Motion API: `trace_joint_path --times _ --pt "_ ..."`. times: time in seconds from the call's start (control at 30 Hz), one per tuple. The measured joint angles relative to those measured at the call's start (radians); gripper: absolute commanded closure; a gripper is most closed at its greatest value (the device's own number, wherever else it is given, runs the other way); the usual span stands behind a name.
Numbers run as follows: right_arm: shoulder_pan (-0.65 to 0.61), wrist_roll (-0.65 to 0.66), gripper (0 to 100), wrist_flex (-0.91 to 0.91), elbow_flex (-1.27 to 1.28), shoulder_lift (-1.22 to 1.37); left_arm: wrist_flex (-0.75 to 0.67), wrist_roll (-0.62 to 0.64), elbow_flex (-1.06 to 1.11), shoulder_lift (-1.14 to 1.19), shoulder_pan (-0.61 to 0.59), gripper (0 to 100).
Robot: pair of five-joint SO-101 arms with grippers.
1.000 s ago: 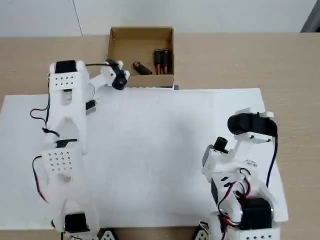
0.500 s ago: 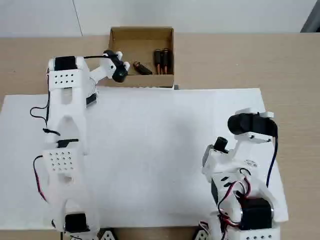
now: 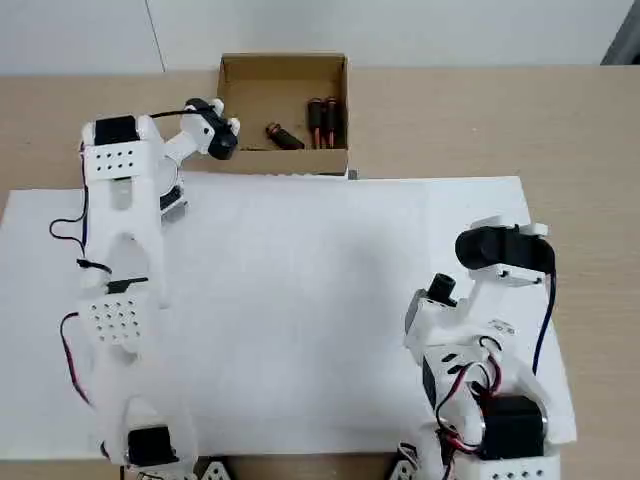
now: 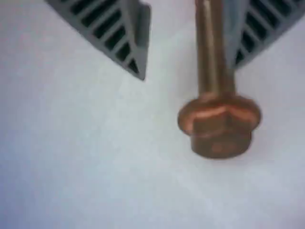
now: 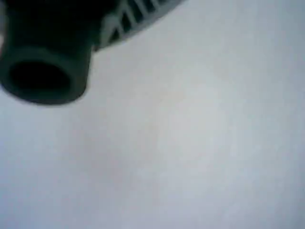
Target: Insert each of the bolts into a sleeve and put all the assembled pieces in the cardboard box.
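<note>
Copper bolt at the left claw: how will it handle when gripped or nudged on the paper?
The copper bolt looks like solid metal, so it is probably rigid and heavy for its size. Its smooth-looking shank may slip in a grip. Laid flat, its wider hex head would likely make it roll in an arc.

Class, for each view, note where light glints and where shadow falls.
Left wrist view: a pale glint runs down the shank and across the flange of the copper hex-headed bolt. Right wrist view: the bore of the dark tubular sleeve sits in deep shadow. High view: light is even, with no hard shadows on the white paper sheet.
</note>
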Motion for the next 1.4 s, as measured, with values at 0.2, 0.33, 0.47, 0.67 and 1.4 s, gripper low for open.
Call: trace_joint_path --times 0.2,0.33,0.47,0.67,1.4 --pt "0.002 0.000 99.5 0.000 0.000 0.000 -0.035 -0.002 -0.005 0.046 -0.002 93" --pt "0.000 0.000 99.5 0.000 0.000 0.000 -0.034 0.002 -0.006 0.066 0.000 98" --pt "0.000 0.000 99.5 0.000 0.000 0.000 -0.034 0.002 -0.006 0.072 0.002 99" --pt "0.000 0.000 99.5 0.000 0.000 0.000 -0.028 0.002 -0.026 0.074 0.002 99" --pt "0.000 0.167 99.5 0.000 -0.015 -0.169 0.052 0.404 0.057 -0.381 0.281 99"
